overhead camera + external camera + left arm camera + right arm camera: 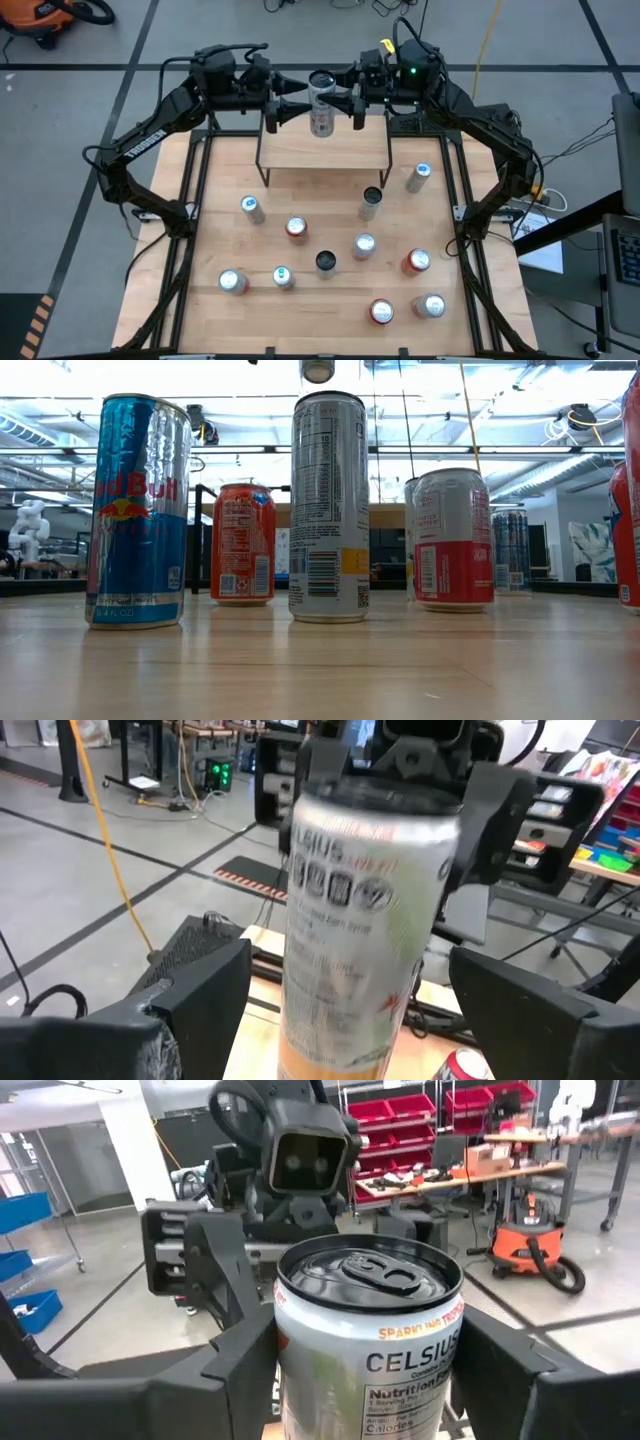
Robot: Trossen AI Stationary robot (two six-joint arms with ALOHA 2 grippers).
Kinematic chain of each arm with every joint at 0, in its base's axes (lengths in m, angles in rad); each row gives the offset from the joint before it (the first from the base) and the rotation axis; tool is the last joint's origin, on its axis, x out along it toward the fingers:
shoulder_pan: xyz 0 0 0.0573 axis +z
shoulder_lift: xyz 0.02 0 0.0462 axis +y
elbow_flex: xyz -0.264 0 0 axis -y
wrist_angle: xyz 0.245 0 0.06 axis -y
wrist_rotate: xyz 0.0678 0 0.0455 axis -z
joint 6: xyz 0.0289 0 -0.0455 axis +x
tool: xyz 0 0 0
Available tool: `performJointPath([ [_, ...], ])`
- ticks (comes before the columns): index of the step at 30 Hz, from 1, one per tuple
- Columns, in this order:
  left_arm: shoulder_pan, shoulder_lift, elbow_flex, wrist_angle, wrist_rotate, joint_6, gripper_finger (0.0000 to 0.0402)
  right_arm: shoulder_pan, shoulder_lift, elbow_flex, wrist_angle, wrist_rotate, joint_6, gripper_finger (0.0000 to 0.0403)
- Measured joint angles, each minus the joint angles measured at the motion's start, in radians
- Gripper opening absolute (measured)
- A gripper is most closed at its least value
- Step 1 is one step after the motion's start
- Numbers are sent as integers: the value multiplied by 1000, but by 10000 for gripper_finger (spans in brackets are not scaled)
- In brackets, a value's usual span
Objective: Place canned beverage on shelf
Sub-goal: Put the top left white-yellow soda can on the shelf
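Note:
A tall silver Celsius can point(320, 100) is held upright over the far part of the small light-wood shelf point(330, 150) at the table's far edge. Its base is in the air, clear of the shelf. My right gripper point(350, 98) reaches in from the table's right and is shut on the can point(370, 1350). My left gripper point(298, 100) reaches in from the table's left and is open. Its two fingers point(200, 1000) stand on either side of the can point(360, 920) with a gap between them and it. My right gripper pinches the can's side wall point(290, 1370) between its two fingers, on the upper part just below the top rim. The fingers lie level, coming from the table's right, across the upright can. The can stays upright with its pull-tab top up.
Several more cans stand on the wooden tabletop in front of the shelf: silver ones point(364, 246), red ones point(297, 229), two dark ones point(372, 198) and a blue-silver one point(140, 510). A black frame point(195, 180) borders the table's left and right sides.

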Motion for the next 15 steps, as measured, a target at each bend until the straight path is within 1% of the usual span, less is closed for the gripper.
performJointPath([
  [7,1,-4,0,0,0,0,341,-19,1,0,-80,-4,-14,224],
  [11,1,-4,0,-2,1,0,341,-70,1,0,-130,-87,25,224],
  [15,1,-4,0,-3,1,0,341,-108,-2,0,-146,-125,8,224],
])
